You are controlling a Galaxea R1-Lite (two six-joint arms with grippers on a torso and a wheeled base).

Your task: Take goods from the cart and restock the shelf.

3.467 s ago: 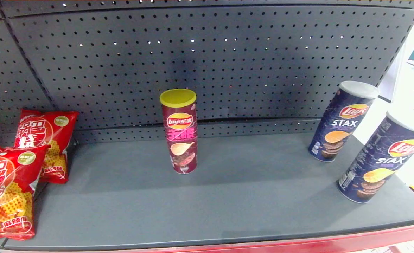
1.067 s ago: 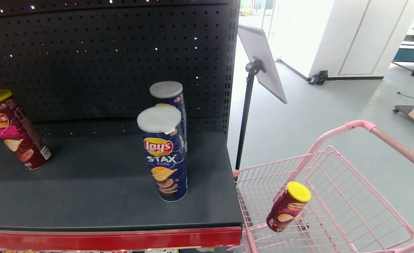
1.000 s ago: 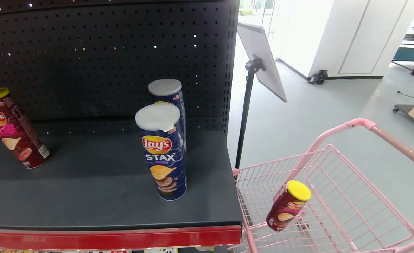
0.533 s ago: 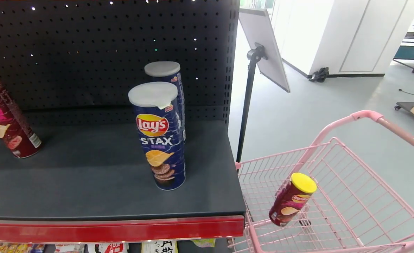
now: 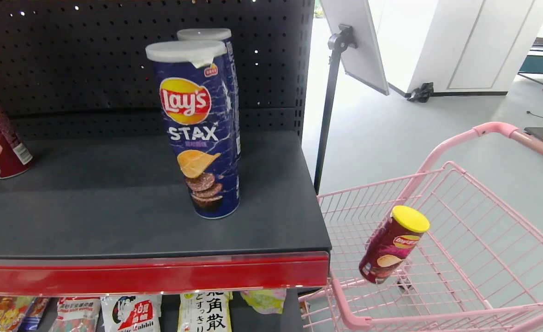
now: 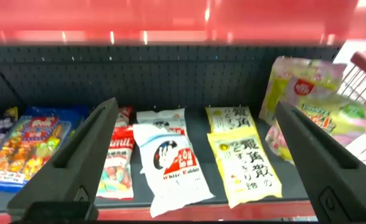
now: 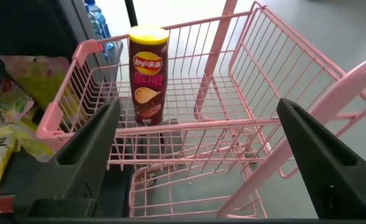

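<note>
Camera swung from shelf to cart, dipping lower; maroon can still in sight there, likely already placed. Both arms' jaws wide, empty.

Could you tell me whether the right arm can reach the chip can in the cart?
Probably yes: the right gripper is open and faces the chip can, which stands alone in the pink cart, open from above.

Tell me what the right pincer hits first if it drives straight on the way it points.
Probably the pink cart's near rim, crossing ahead of the open right pincer; the maroon chips can stands beyond, off to one side. Depth is uncertain.
</note>
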